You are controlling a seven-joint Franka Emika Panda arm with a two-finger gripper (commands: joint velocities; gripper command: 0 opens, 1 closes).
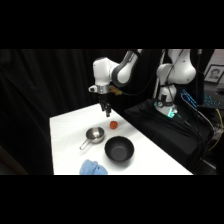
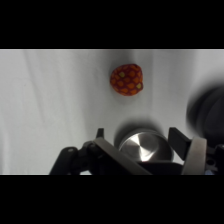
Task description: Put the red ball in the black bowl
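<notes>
Steel cup between red ball and blue cloth.

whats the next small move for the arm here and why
Probably shift the pincer sideways over the red ball and lower it. The ball lies free on the table, outside the black bowl, and the pincer hangs above and beside it, empty and open.
</notes>
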